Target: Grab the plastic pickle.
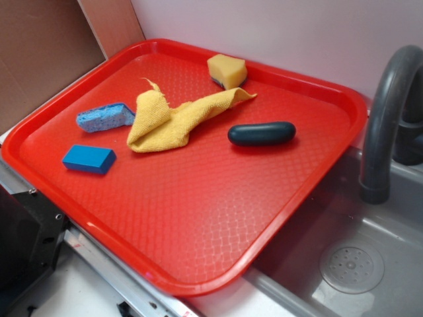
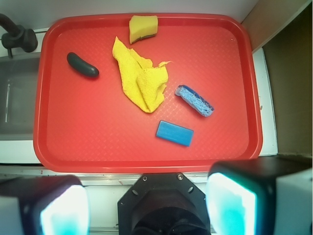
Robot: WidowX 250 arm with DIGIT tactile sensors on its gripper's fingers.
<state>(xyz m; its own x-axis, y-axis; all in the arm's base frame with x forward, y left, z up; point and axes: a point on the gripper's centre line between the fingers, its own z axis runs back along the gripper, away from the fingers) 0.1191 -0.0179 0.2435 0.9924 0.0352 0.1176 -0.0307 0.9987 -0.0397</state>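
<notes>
The plastic pickle [image 1: 262,133], a dark green capsule, lies flat on the red tray [image 1: 198,224] toward its right side. From the wrist view the pickle [image 2: 82,65] is at the tray's [image 2: 98,142] far left, well ahead of the gripper. My gripper [image 2: 146,208] hangs high above the tray's near edge, open, its two pads [image 2: 230,205] wide apart with nothing between them. The exterior view does not show the gripper.
A yellow cloth [image 1: 168,119] lies crumpled mid-tray, left of the pickle. A yellow sponge [image 1: 227,70] sits at the back, a light-blue sponge [image 1: 104,117] and a blue block [image 1: 89,158] at the left. A grey sink [image 1: 350,264] with a faucet [image 1: 386,112] adjoins the tray's right.
</notes>
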